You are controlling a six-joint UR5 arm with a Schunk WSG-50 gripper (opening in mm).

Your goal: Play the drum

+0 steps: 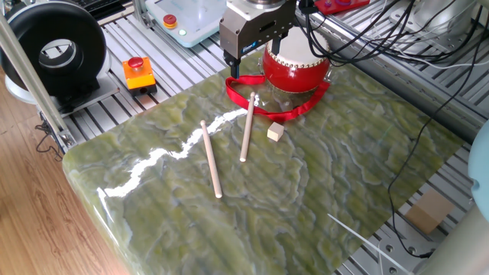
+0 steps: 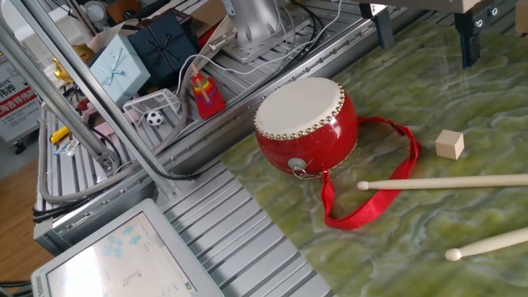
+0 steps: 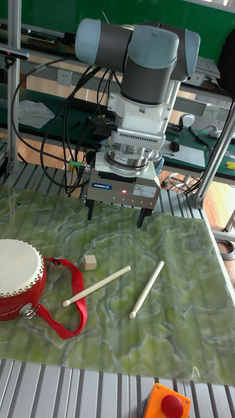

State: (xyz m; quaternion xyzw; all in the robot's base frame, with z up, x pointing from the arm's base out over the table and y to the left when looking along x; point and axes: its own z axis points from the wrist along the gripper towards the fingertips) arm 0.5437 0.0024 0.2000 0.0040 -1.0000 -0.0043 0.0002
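While fingers [image 3: 89, 210] seemingly empty: one drum [image 3: 19, 277], two sticks [image 3: 96, 286].
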